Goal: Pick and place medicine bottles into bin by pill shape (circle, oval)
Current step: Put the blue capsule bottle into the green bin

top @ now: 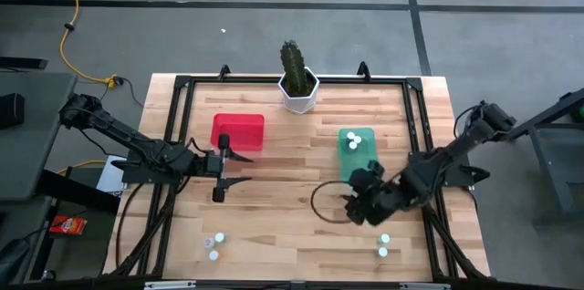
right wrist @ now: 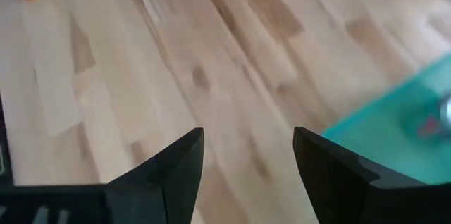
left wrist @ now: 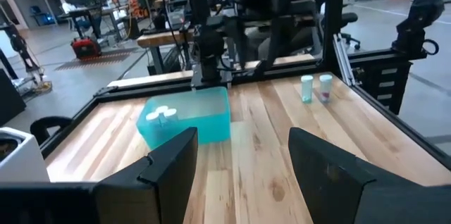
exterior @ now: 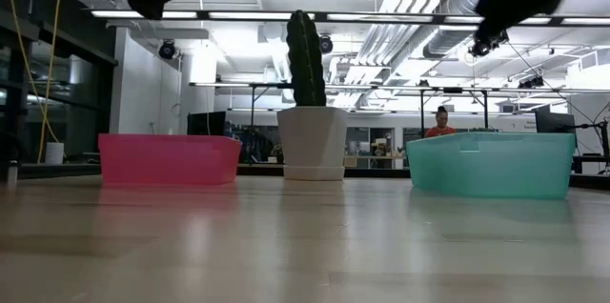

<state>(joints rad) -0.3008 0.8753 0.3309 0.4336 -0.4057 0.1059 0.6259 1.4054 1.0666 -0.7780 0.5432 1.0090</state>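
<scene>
While three medicine bottles (top: pixel 352 142) lie sorted in the teal bin (top: pixel 357 173), both the left gripper (top: pixel 243 168) and right gripper (top: pixel 350 208) hover empty, jaws apart.

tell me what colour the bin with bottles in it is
Teal green bin; the high view shows it best.

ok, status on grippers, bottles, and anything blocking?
Left gripper open, empty, beside red plastic bin. Right gripper open, empty, below teal plastic bin holding three white-capped bottles. Five bottles left on table. Nothing blocking.
</scene>
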